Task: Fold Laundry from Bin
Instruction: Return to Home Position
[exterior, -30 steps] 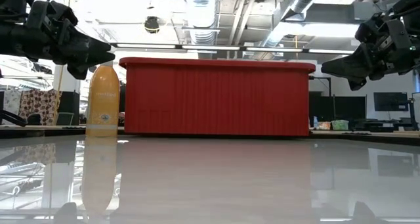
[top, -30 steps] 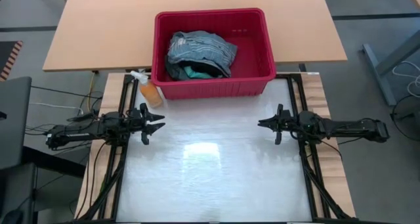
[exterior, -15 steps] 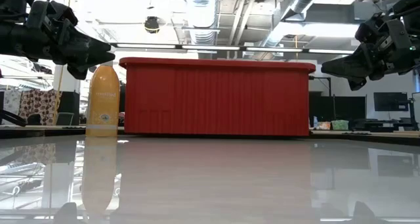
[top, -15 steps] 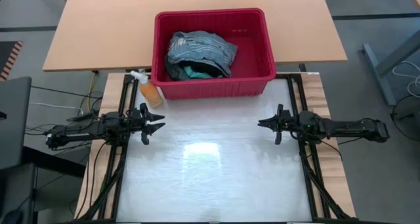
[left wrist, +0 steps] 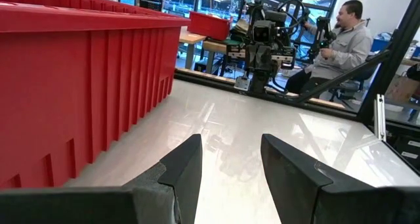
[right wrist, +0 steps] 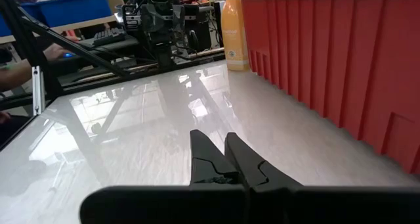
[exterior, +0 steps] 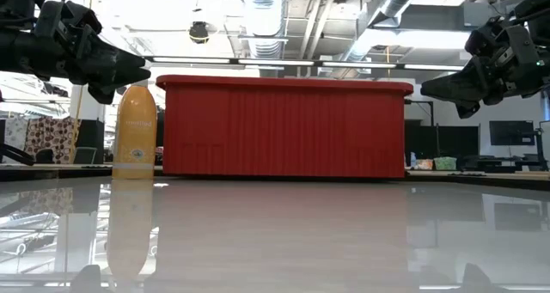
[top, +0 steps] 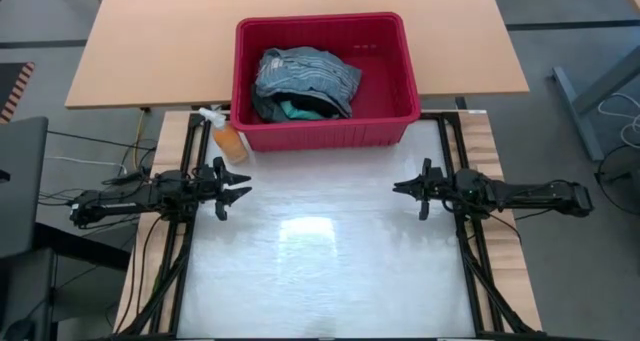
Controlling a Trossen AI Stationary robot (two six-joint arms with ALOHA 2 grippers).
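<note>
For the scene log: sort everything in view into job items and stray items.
Job items: laundry, piled in the red bin; left gripper, open, and right gripper, shut, both over the table, clear of the bin.
Stray items: orange spray bottle, upright beside the bin's left front corner.

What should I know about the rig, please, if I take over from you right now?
Left end effector: open, holding nothing, raised over the left side of the white table.
Right end effector: shut, holding nothing, raised over the right side.
Clothes: heaped in the red bin at the table's far edge, a blue-grey one on top, turquoise showing beneath.
Orange bottle: upright by the bin's near left corner.
Done: nothing folded yet; every garment in view is in the bin.
Left: taking the clothes out of the bin and folding them.
</note>
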